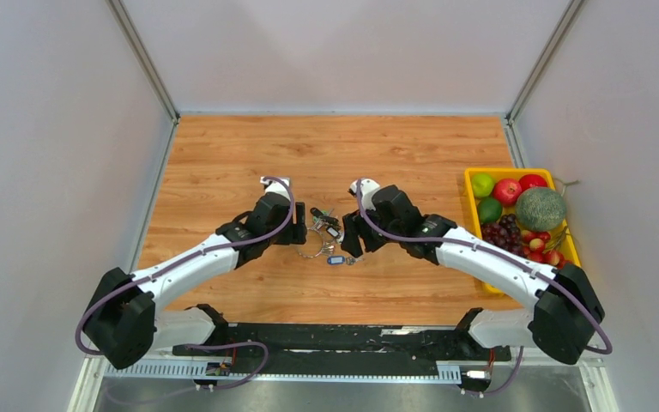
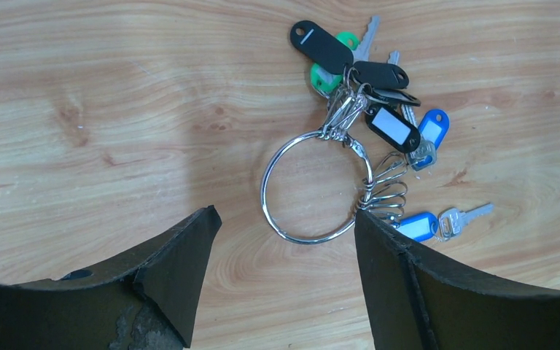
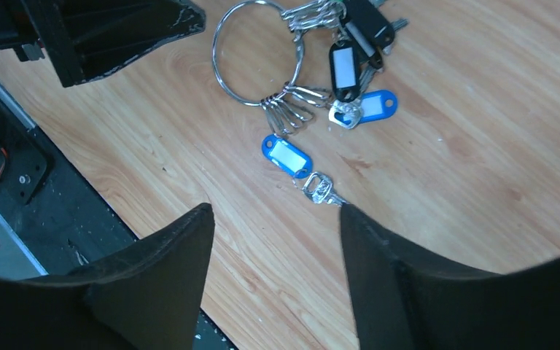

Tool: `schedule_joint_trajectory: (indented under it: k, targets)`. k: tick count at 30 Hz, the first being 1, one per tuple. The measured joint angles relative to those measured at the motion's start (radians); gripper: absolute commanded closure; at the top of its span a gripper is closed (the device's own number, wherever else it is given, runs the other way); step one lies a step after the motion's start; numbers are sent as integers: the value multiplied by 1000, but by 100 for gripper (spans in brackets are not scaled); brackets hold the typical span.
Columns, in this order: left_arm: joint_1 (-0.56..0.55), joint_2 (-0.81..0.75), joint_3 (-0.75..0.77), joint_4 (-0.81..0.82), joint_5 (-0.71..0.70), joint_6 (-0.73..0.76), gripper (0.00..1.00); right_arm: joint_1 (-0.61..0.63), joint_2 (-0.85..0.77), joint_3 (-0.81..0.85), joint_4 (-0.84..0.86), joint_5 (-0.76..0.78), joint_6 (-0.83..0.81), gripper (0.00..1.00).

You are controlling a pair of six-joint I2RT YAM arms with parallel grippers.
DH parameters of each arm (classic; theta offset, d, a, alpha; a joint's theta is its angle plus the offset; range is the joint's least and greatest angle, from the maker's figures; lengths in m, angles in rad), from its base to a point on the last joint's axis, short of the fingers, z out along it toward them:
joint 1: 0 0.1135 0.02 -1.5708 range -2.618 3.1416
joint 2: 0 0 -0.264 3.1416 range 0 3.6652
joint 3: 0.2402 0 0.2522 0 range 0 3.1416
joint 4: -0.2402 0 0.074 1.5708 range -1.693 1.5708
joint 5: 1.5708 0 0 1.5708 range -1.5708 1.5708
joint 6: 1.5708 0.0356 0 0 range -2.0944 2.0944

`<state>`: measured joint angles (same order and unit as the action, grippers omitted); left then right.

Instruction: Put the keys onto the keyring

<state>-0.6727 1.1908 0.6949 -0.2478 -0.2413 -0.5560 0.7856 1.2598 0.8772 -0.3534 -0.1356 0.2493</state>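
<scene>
The keyring (image 2: 264,191) is a thin silver wire ring lying flat on the wooden table, also in the top view (image 1: 311,251) and right wrist view (image 3: 215,51). A bunch of keys (image 2: 379,95) with black, white, green and blue tags hangs from clips at its top. Several more wire clips (image 2: 386,193) hang on its right side. A blue-tagged key (image 2: 417,226) lies just beside those clips, also in the right wrist view (image 3: 286,155); whether it is attached I cannot tell. My left gripper (image 2: 284,215) is open, just short of the ring. My right gripper (image 3: 275,210) is open, just short of the blue-tagged key.
A yellow tray (image 1: 472,176) of fruit stands at the right edge of the table. The black base rail (image 3: 14,168) runs along the table's near edge. My left gripper's fingers (image 3: 117,36) show beside the ring in the right wrist view.
</scene>
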Motion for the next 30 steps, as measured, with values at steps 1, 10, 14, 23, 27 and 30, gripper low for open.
schedule_joint_trajectory:
  k: [1,10,14,23,27,30]
  targets:
    - [0,13,0,3,8,0,23,8,11,1,1,-9,-9,46]
    - [0,63,0,27,26,7,23,58,158,0,45,-59,-24,100]
    - [0,51,0,28,22,18,22,65,197,-7,76,-47,-6,100]
    - [1,-19,0,21,11,31,20,65,300,-32,157,-30,53,100]
    - [5,-45,0,10,2,34,17,65,333,-42,187,-30,82,100]
    - [7,-56,0,-1,-4,35,16,65,344,-43,207,-30,95,100]
